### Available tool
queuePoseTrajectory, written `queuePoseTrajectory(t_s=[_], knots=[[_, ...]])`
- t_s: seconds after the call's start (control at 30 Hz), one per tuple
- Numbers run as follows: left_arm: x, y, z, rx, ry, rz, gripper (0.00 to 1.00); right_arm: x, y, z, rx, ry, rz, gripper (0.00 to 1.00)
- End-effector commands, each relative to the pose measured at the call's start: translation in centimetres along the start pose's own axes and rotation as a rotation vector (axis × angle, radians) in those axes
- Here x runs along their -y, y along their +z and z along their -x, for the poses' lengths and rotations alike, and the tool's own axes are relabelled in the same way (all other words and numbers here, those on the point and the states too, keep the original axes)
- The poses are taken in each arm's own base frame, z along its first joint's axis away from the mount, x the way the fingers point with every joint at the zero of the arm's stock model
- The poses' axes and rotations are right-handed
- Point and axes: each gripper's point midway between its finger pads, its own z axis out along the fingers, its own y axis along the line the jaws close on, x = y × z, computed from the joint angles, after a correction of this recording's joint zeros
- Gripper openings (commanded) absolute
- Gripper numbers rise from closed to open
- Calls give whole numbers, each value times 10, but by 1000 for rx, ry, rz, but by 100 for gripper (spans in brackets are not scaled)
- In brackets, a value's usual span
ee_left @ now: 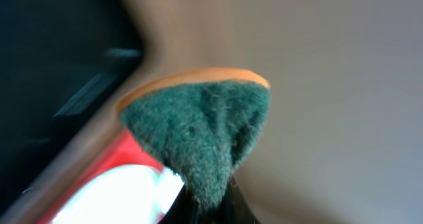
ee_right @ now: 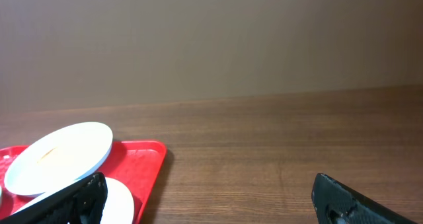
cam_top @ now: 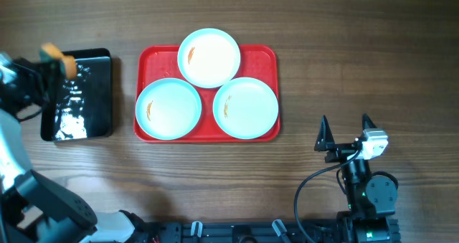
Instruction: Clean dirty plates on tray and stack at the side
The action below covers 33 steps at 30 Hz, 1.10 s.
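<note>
Three pale aqua plates lie on the red tray [cam_top: 265,55]: one at the back [cam_top: 209,57] leaning on the other two, one front left [cam_top: 168,108], one front right [cam_top: 246,107]. Each has a small orange smear. My left gripper [cam_top: 63,64] is above the black tray and is shut on a sponge [ee_left: 201,128], green scouring side toward the camera, orange backing behind. The red tray [ee_left: 125,156] and a plate [ee_left: 125,194] show blurred below it. My right gripper [cam_top: 346,132] is open and empty, right of the red tray; its view shows the back plate [ee_right: 59,154] and tray corner [ee_right: 142,164].
A glossy black tray [cam_top: 79,96] lies left of the red tray, under my left arm. Bare wooden table [cam_top: 358,56] lies right of the red tray. The right arm's base [cam_top: 369,193] stands at the front edge.
</note>
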Motion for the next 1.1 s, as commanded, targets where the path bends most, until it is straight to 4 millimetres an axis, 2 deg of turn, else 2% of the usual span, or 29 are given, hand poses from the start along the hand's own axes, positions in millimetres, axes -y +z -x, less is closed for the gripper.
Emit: queuePoseTrajectory(t_s=[0.0, 0.03, 0.1, 0.27, 0.4, 0.53, 0.6, 0.67, 0.8, 0.87, 0.93, 1.03, 1.07], knots=[[-80, 39, 2, -15, -39, 243, 4, -1, 0, 1, 5, 8, 5, 100], [-71, 46, -7, -92, -65, 152, 4, -1, 0, 1, 6, 8, 5, 100], [-39, 47, -16, -215, -68, -80, 4, -1, 0, 1, 5, 8, 5, 100], [33, 11, -26, -330, 3, -381, 4, -1, 0, 1, 5, 8, 5, 100], [78, -27, -34, -268, 152, -437, 4, -1, 0, 1, 6, 8, 5, 100], [96, -49, -32, -107, 247, -381, 4, -1, 0, 1, 5, 8, 5, 100], [95, -53, -25, -32, 250, -330, 4, -1, 0, 1, 5, 8, 5, 100], [77, -47, -15, 27, 200, -236, 4, -1, 0, 1, 5, 8, 5, 100], [13, -9, 1, 35, 147, -38, 4, -1, 0, 1, 5, 8, 5, 100], [-21, 18, -2, -54, 51, 6, 4, -1, 0, 1, 5, 8, 5, 100], [-43, 36, -10, -162, -46, -9, 4, -1, 0, 1, 5, 8, 5, 100], [-48, 45, -17, -247, -74, -78, 4, -1, 0, 1, 6, 8, 5, 100], [-45, 42, -18, -245, -64, -80, 4, -1, 0, 1, 5, 8, 5, 100]])
